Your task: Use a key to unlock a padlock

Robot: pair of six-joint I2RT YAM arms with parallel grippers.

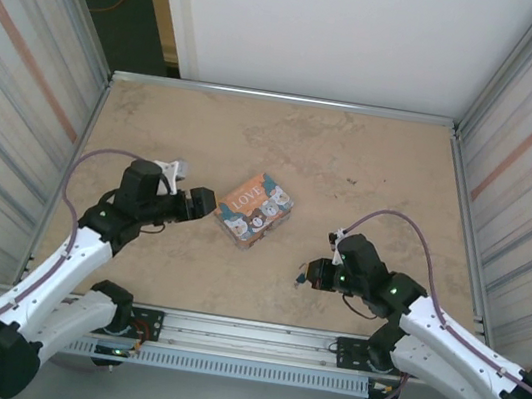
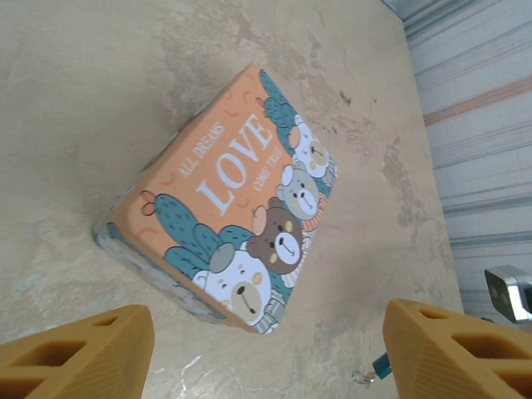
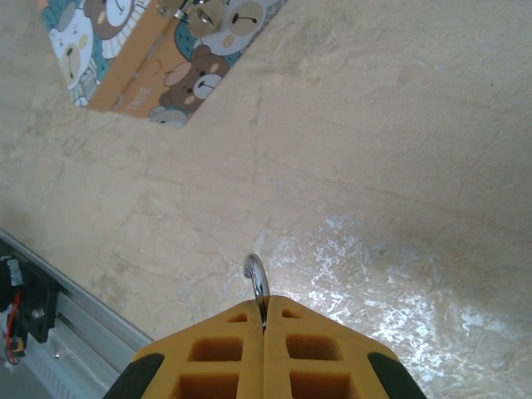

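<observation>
My right gripper (image 3: pixel 264 312) is shut on the tiny padlock, whose thin metal shackle (image 3: pixel 257 278) sticks out past the fingertips just above the table. In the top view this gripper (image 1: pixel 313 273) sits right of centre with a speck of the blue padlock (image 1: pixel 302 278) at its tip. The left wrist view shows the teal padlock body (image 2: pixel 381 364) beside my own right finger. My left gripper (image 2: pixel 266 353) is open and holds nothing, close to the near corner of the picture box (image 2: pixel 241 195); from above it (image 1: pixel 207 202) is at the box's left side. The key is hidden.
The orange "LOVE" box (image 1: pixel 254 210) with cartoon bears lies flat mid-table, with small metal fittings (image 3: pixel 200 12) on its side. Corrugated walls (image 1: pixel 28 101) enclose the table left and right. A metal rail (image 1: pixel 245 333) runs along the near edge.
</observation>
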